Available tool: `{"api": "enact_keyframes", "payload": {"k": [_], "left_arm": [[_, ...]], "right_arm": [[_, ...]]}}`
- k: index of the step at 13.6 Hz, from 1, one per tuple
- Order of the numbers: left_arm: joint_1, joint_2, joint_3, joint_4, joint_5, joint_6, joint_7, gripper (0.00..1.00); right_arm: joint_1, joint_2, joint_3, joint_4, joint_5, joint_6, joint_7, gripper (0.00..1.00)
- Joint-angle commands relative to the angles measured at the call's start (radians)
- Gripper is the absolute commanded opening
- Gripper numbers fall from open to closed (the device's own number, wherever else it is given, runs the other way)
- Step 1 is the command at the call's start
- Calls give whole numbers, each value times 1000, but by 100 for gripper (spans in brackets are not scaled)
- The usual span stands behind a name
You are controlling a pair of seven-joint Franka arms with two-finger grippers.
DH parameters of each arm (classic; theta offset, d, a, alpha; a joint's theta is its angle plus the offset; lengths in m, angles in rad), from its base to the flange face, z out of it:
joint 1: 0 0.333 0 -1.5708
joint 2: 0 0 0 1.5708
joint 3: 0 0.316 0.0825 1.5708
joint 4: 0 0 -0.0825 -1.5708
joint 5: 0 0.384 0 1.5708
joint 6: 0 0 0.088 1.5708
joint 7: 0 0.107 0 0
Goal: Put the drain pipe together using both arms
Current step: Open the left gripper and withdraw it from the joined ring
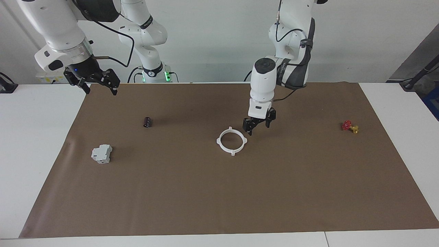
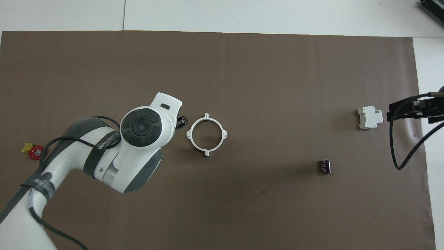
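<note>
Facing view: Since the drain pipe (image 1: pixel 232 141) lies flat on the brown mat (image 1: pixel 219 192) as one closed white ring with its tabs outward, the two halves look already joined.
Left gripper (image 1: pixel 259 125): hangs just beside the ring's rim on the left arm's side, fingers parted and holding nothing, probably having let go.
Right gripper (image 1: pixel 99 84): raised over the mat's edge at the right arm's end, fingers spread and empty; this arm waits.
Bystanders: grey breaker block (image 1: pixel 102 153), dark small cylinder (image 1: pixel 147 122) and red-and-yellow piece (image 1: pixel 349 126) sit well apart from the ring, leaving working room.
Overhead view: the ring (image 2: pixel 206 134) sits mid-mat.
Left gripper (image 2: pixel 181 122): mostly hidden under its own wrist, a black tip just beside the ring.
Right gripper (image 2: pixel 414 109): near the breaker block (image 2: pixel 369 117).
</note>
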Motion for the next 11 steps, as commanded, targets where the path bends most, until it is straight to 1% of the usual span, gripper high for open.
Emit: {"api": "enact_keyframes", "payload": {"k": [1, 3, 4, 6, 7, 9, 11], "left_arm": [[67, -79, -3, 75, 5, -201, 177, 100], [142, -133, 0, 136, -7, -317, 336, 100], [182, -177, 2, 147, -36, -349, 398, 100], [270, -243, 3, 150, -49, -416, 516, 100], [299, -260, 5, 161, -50, -461, 600, 100], [354, -266, 5, 211, -50, -539, 697, 100], [400, -268, 5, 231, -82, -550, 736, 100]], "right_arm": [[-10, -13, 4, -19, -2, 20, -22, 100], [-8, -13, 5, -19, 1, 18, -35, 100], [-14, -13, 4, -20, 12, 17, -36, 100], [-51, -11, -1, -19, 78, 14, -30, 100], [-46, -11, -1, -20, 72, 15, -29, 100], [-33, -23, 2, -43, 40, 24, -27, 100], [-20, -26, 8, -52, -2, 24, -26, 100]]}}
